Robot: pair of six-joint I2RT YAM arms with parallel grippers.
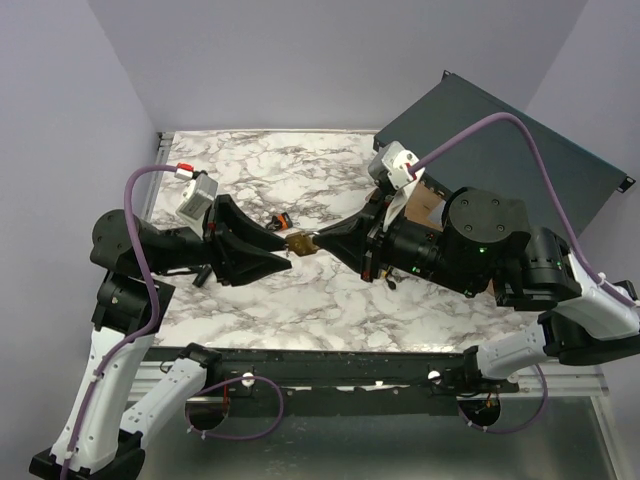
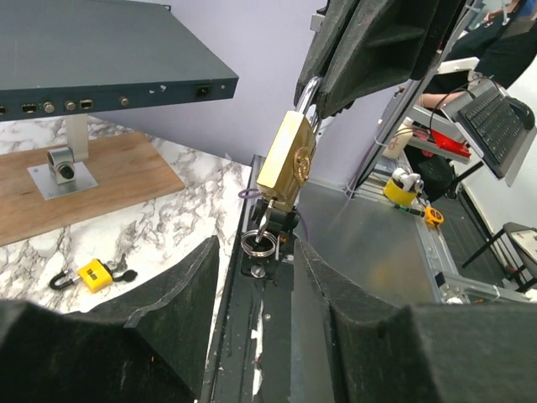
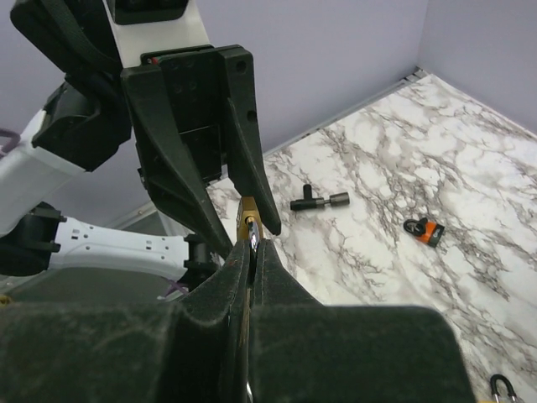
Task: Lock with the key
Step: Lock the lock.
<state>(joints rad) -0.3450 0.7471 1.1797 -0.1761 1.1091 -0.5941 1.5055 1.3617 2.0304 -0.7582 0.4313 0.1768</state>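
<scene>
**Lighting and picture quality: bright, even, diffuse light from overhead in all three views.**
The marble table (image 1: 300,160) glares near-white along its far edge, and shadows under the arms are soft. The brass padlock (image 2: 287,159) carries a mild sheen. In the wrist views, the near fingers (image 2: 126,336) of the left tool (image 2: 256,248) and of the right tool (image 3: 252,252) are dark, blurred masses.

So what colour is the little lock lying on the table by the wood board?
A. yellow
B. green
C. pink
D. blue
A: in the left wrist view, the little lock lying just in front of the wood board has a bright yellow body.
</scene>
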